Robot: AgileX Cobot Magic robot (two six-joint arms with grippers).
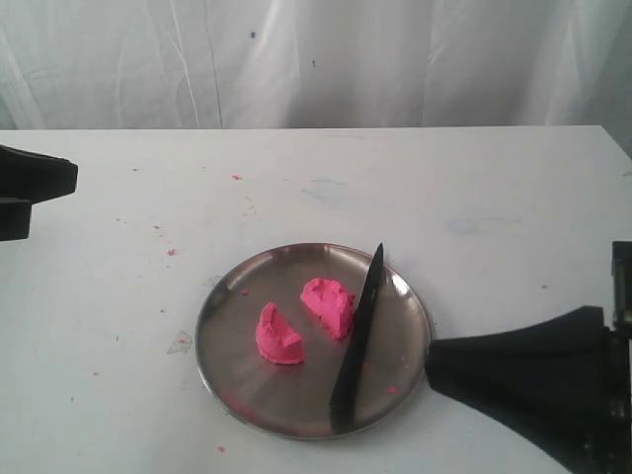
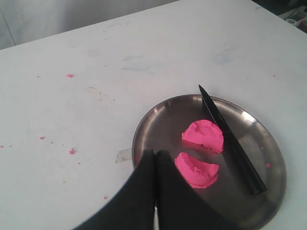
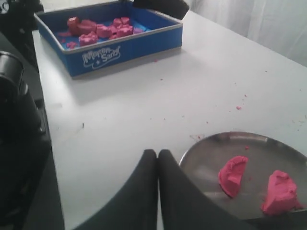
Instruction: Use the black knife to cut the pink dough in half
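Already split: bright pink soft matte dough point(image 1: 304, 321) in two rough half-lumps lying apart near the middle of the round shiny steel plate point(image 1: 227, 306) on the white surface point(image 1: 474, 197), with the slim all-black knife point(image 1: 357, 336) resting just beside the right-hand piece, point toward the far rim and nothing gripping it. Probably light, yielding and easily dented dough, best nudged rather than squeezed; stiff, slim knife, best taken at the handle end near the plate's near rim. Left tool point(image 2: 155, 155) and right tool point(image 3: 158, 155) both closed and empty; off on the surface, a blue cardboard tray point(image 3: 129, 45) holding reddish-pink chunks.
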